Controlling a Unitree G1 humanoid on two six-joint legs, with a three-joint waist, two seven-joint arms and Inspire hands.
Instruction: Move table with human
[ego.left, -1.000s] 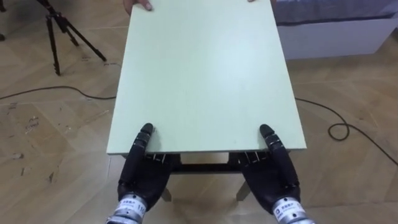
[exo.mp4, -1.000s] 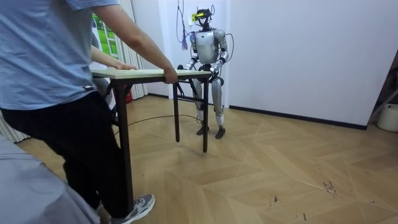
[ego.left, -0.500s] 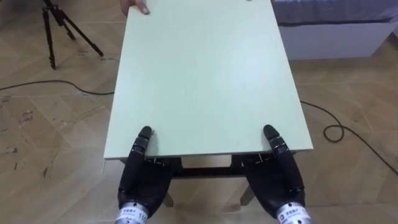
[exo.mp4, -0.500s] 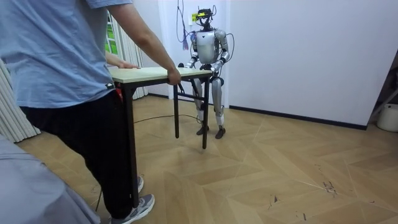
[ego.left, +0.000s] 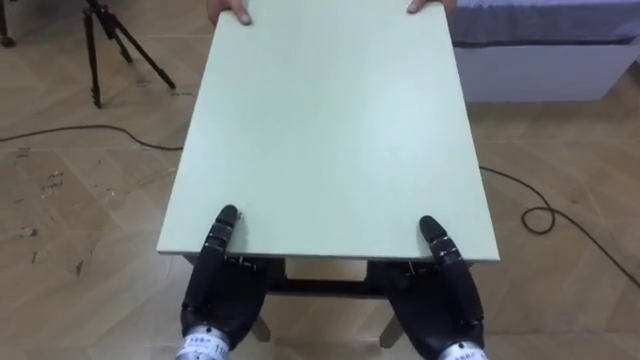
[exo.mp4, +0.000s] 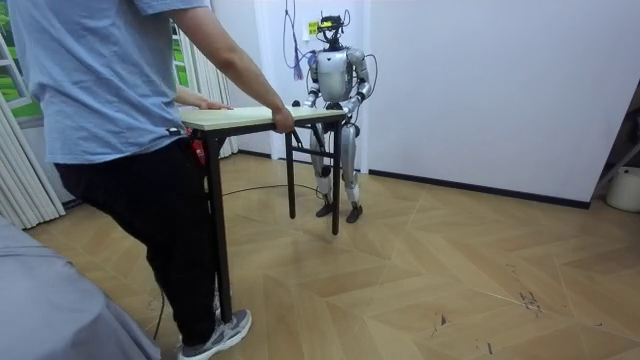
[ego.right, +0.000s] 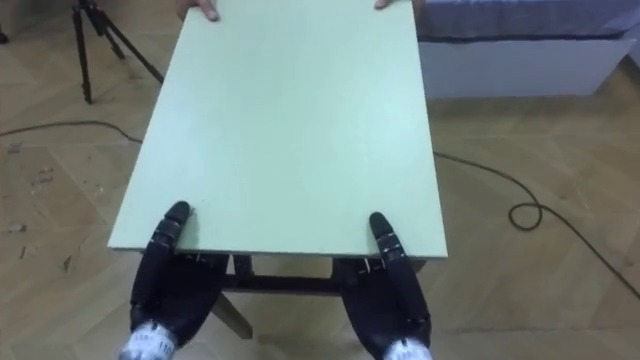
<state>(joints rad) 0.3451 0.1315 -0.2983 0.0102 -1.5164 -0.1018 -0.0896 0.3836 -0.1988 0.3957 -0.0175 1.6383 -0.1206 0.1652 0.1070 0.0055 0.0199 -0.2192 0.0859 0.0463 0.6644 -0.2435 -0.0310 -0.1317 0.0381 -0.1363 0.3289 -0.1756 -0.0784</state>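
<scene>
Pale green and flat, the top of the table (ego.left: 330, 130) stretches from the robot to the person (exo.mp4: 110, 120), who stands at the far short edge. The table is between the two of them, over the wooden floor (exo.mp4: 450, 270). The left hand (ego.left: 222, 285) is clamped on the near edge by the left corner: its thumb lies on the top and the fingers go under the board. The right hand (ego.left: 445, 290) holds the near edge by the right corner in the same way. At the far edge the person's hands (ego.left: 228, 12) grip both corners.

Compared with one second ago, in the room view the table and the person have moved a little toward the room view's right, and the person has taken a step. The robot's hands keep the same hold on the edge. In the left eye view both of the person's hands are now seen at the far edge.

A low white base with a grey cover (ego.left: 540, 70) is near the table's far right corner. A black tripod (ego.left: 97, 50) stands well apart on the far left, and a dark cable (ego.left: 80, 133) lies on the floor beside the left long edge. On the room view's right the floor is open up to the white wall (exo.mp4: 500, 90).
</scene>
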